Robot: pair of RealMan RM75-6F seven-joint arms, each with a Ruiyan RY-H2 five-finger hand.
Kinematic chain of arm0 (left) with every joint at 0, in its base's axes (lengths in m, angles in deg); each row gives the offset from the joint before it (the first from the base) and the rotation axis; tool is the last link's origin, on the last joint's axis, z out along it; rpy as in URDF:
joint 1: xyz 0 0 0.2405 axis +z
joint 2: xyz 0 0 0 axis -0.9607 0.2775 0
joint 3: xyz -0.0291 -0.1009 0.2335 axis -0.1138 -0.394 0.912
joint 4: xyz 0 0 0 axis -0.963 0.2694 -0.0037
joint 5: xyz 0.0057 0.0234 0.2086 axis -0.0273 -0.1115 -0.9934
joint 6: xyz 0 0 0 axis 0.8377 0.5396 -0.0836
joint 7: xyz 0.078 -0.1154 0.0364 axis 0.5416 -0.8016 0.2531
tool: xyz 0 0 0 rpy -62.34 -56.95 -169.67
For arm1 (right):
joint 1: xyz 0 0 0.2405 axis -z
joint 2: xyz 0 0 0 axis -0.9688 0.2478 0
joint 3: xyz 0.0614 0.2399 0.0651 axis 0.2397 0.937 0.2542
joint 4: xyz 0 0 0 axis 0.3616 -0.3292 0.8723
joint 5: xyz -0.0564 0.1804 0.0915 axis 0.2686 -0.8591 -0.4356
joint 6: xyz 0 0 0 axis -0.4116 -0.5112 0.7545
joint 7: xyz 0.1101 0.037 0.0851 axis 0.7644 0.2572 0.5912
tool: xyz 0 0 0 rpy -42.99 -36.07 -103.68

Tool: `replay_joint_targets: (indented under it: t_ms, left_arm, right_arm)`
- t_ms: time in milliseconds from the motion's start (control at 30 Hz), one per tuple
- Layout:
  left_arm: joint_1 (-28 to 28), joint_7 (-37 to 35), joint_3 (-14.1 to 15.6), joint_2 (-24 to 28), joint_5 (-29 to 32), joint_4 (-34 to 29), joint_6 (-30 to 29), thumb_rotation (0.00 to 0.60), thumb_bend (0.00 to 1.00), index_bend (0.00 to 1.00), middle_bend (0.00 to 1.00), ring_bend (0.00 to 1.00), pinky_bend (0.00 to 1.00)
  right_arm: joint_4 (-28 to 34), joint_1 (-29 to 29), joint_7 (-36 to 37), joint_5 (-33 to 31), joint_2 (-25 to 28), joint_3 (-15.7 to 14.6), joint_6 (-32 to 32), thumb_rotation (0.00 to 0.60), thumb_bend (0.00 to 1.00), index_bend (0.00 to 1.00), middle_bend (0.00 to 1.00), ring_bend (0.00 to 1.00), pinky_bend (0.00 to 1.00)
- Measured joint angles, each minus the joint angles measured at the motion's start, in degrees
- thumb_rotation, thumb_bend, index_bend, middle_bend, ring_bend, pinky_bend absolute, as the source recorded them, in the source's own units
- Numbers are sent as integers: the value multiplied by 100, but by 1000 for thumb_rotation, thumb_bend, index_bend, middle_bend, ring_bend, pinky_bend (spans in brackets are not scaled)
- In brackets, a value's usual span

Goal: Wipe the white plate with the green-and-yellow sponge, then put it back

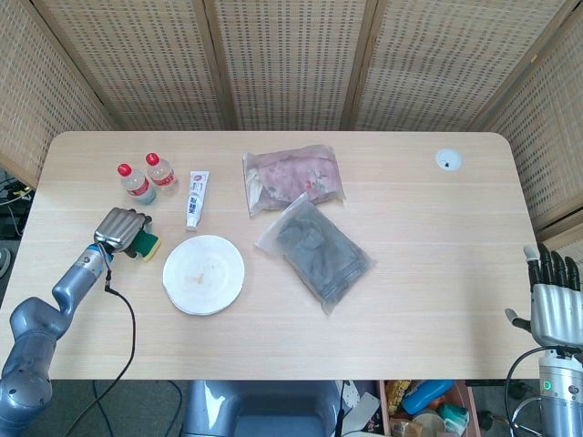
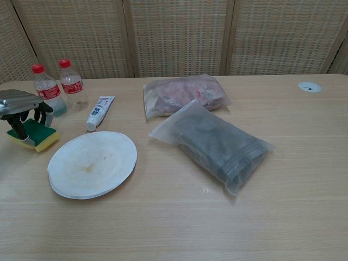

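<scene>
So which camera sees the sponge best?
The chest view: the green-and-yellow sponge shows from the side, both layers clear, the left hand on it. In the head view only a corner peeks out beside the hand.

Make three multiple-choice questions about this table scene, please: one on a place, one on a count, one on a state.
1. Where does the sponge lie?
A. left of the white plate
B. on the grey bag
C. beside the table's cable hole

2. How many small bottles with red caps stand on the table?
A. one
B. two
C. four

3. What is the left hand doing?
A. holding the toothpaste tube
B. resting on the plate
C. reaching over the sponge, fingers down around it

Answers: 1 A, the chest view shows the sponge at the plate's left. 2 B, two red caps stand side by side at the back left. 3 C, the fingers come down on the sponge, which lies on the table.
</scene>
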Motion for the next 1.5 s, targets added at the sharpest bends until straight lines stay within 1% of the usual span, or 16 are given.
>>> replay_joint_targets:
  t_ms: [133,233,367,433,567,667,767,867,1000,1200,1500]
  left_arm:
    - [21,-232,-92,56,102,-95,-287,600,103,577,488,387,473]
    - [36,-492,-164,126,169,-214,-643,600,103,578,489,387,473]
    - [95,-1121,-254,280,235,-576,-1327,600,104,578,488,387,473]
    - [135,-1518,-283,375,252,-848,-1621,600,104,578,488,387,473]
    - [237,-2374,-333,645,277,-1721,-2184,600,103,578,488,387,473]
    - [295,-2646,-329,866,275,-2408,-2373,600,103,578,488,387,473]
    - [327,-2691,-285,1079,270,-3041,-2365,600,103,579,488,387,473]
    - [360,-2645,-220,1225,290,-3558,-2190,600,103,579,488,387,473]
    - [410,-2588,-163,1258,372,-3902,-1889,600,103,579,488,387,472]
    - [452,-2486,-130,1061,488,-3968,-1556,600,103,579,488,387,472]
    - [502,-2331,-203,675,623,-3515,-1367,600,103,580,488,387,472]
  right_arm:
    - [43,15,28,45,28,-14,-43,600,0,0,0,0,0]
    - [75,26,45,71,51,-27,-66,600,0,0,0,0,0]
    - [136,55,92,104,97,-35,-123,600,0,0,0,0,0]
    - [163,69,117,125,117,-43,-144,600,0,0,0,0,0]
    - [212,88,148,169,149,-65,-173,600,0,0,0,0,0]
    - [240,96,169,200,168,-78,-185,600,0,0,0,0,0]
    - [269,101,185,230,186,-96,-189,600,0,0,0,0,0]
    - [300,107,210,263,206,-107,-202,600,0,0,0,0,0]
    - [319,119,250,275,235,-111,-215,600,0,0,0,0,0]
    - [344,143,339,270,285,-107,-227,600,0,0,0,0,0]
    - [338,146,411,243,317,-98,-197,600,0,0,0,0,0]
